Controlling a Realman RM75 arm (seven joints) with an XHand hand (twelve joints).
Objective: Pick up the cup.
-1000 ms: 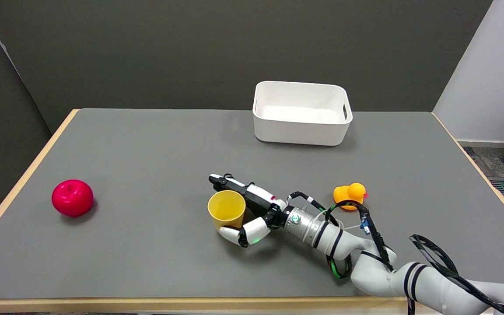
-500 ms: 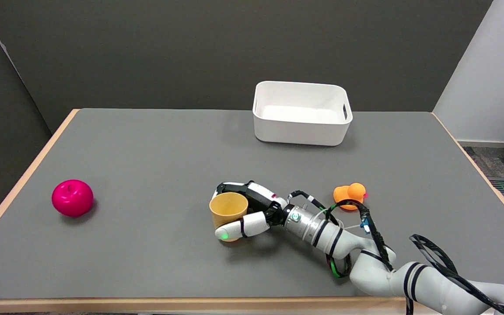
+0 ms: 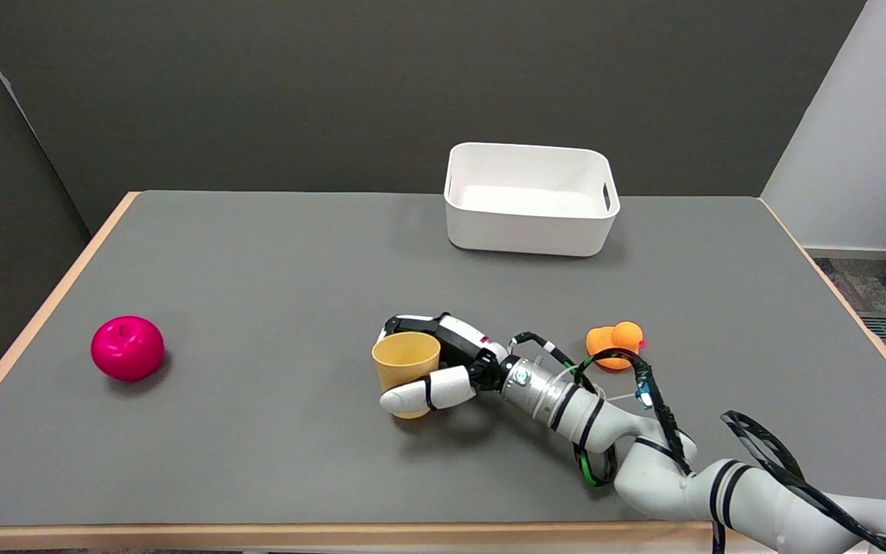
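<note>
Fingers (image 3: 421, 395) wrapped closed around the cup (image 3: 405, 363).

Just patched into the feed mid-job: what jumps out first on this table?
The right hand, reaching in from the lower right, has its fingers wrapped around the upright yellow cup near the table's middle front. A bright red apple sits alone far to the left. A white bin stands at the back edge, and a small orange rubber duck sits just behind the forearm.
</note>
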